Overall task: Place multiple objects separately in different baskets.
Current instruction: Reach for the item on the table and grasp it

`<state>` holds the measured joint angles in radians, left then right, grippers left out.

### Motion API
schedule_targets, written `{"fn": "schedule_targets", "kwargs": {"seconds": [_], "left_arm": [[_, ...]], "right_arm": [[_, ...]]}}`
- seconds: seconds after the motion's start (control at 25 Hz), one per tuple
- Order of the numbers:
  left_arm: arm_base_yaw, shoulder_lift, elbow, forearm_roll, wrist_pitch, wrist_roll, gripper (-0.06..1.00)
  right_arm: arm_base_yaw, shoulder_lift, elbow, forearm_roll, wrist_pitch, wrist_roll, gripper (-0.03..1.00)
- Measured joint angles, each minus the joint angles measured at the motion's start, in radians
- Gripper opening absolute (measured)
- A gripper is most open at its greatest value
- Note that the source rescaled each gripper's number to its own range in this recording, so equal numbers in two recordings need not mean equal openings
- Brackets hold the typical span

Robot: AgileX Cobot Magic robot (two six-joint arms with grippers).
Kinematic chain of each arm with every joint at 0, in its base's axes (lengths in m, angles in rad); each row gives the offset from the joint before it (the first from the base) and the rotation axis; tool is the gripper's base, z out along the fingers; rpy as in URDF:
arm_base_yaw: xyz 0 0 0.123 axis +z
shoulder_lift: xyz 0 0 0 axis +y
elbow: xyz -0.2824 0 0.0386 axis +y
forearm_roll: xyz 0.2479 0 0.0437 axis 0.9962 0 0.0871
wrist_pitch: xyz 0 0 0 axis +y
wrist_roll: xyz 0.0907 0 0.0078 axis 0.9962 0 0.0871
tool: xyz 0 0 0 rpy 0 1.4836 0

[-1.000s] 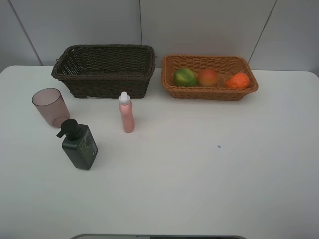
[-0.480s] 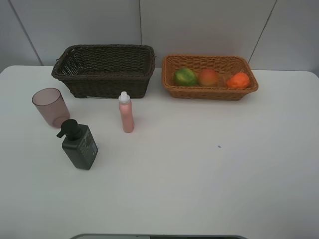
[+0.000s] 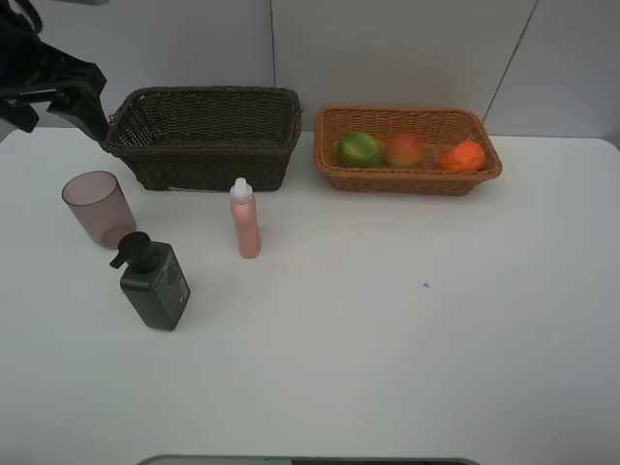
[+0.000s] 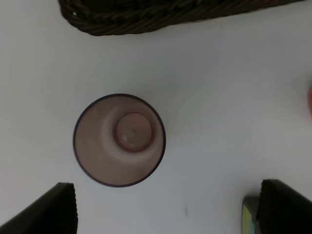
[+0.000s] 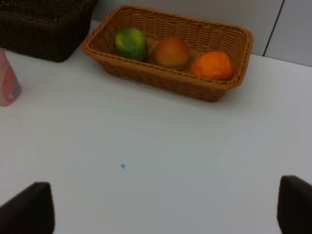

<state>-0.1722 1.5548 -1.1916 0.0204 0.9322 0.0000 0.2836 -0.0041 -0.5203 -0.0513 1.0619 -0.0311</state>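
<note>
One sliver of pump bottle (image 4: 249,217), dark basket (image 4: 161,14) cut off

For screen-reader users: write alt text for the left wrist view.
An empty pink cup stands upright on a white table, seen from straight above, with the open left end effector hanging over it. A dark basket's rim lies nearby.

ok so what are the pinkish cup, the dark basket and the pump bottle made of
Pinkish cup: probably plastic, translucent and smooth; light passes through its wall. Dark basket: woven wicker or a plastic imitation, matte brown; plaited strands show. Pump bottle: likely plastic, dark green with a slight sheen, black pump head.
</note>
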Motion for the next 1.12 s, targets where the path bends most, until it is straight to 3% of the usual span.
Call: {"fn": "schedule_targets", "kwargs": {"seconds": [0.32, 0.84, 1.12], "left_arm": [[-0.009, 0.168, -0.006, -0.001, -0.005, -0.044, 0.96], [-0.009, 0.219, 0.079, -0.001, -0.233, -0.093, 0.96], [-0.009, 0.288, 0.080, -0.001, -0.257, -0.099, 0.96]], "right_arm": [[0.000, 0.000, 0.000, 0.000, 0.000, 0.000, 0.97], [0.000, 0.000, 0.000, 0.000, 0.000, 0.000, 0.97], [0.000, 0.000, 0.000, 0.000, 0.000, 0.000, 0.97]]}}
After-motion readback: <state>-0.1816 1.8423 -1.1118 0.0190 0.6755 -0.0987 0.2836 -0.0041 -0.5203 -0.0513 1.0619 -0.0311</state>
